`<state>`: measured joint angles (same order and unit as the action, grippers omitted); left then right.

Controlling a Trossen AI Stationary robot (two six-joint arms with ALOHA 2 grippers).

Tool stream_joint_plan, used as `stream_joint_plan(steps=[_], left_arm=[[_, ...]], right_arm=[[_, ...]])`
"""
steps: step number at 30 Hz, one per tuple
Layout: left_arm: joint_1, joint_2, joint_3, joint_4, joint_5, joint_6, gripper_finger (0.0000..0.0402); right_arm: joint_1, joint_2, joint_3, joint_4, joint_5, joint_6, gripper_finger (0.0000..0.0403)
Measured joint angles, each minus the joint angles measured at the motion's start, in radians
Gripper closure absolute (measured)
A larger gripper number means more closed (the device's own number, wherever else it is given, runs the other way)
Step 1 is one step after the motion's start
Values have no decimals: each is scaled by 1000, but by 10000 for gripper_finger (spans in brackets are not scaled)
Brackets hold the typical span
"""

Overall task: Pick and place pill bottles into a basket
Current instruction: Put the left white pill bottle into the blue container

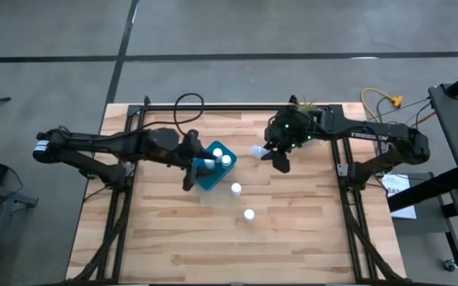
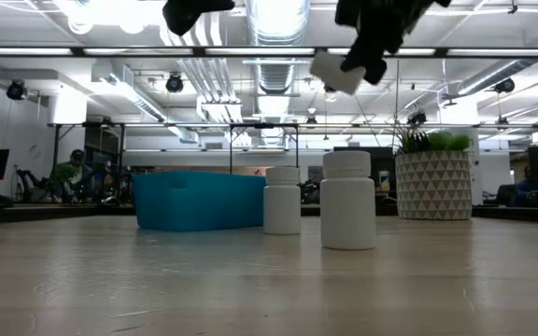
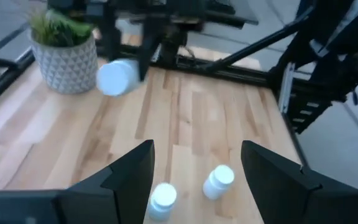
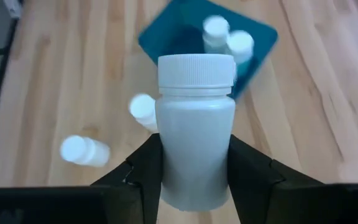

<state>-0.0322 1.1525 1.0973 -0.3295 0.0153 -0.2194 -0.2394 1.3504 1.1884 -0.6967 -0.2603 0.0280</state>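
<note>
The teal basket stands left of the table's middle with three white pill bottles upright in it. Two more pill bottles stand on the wood nearer the front edge. My right gripper is high above the table, right of the basket, shut on another pill bottle. My left gripper hovers open at the basket's left side with nothing between its fingers. In the low view the basket and the two standing bottles show, with the held bottle far above them. My right gripper pinches the bottle's smooth body between its two fingers, on its lower half toward the base. The fingers slant down from the table's right side. The bottle is lifted clear and tilted, its ribbed cap pointing away from the wrist toward the basket.
A white patterned pot with a green plant stands at the table's far edge, behind my right arm. Bare wood lies along the front and the left of the table. Black frame rails run along the table's sides.
</note>
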Motion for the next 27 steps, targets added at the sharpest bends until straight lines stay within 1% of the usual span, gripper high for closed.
stream_joint_plan(steps=[3,7,15,20,27], left_arm=[[13,33,37,-54,0,21,178],[13,60,84,-46,3,72,178],[29,123,157,-48,5,102,178],[31,169,198,-57,27,107,178],[33,218,257,-65,40,131,178]], right_arm=[[52,12,52,-1,40,12,267],[102,13,102,-1,81,29,267],[186,25,175,-1,145,48,267],[216,55,220,8,160,56,267],[241,136,301,-2,159,40,267]])
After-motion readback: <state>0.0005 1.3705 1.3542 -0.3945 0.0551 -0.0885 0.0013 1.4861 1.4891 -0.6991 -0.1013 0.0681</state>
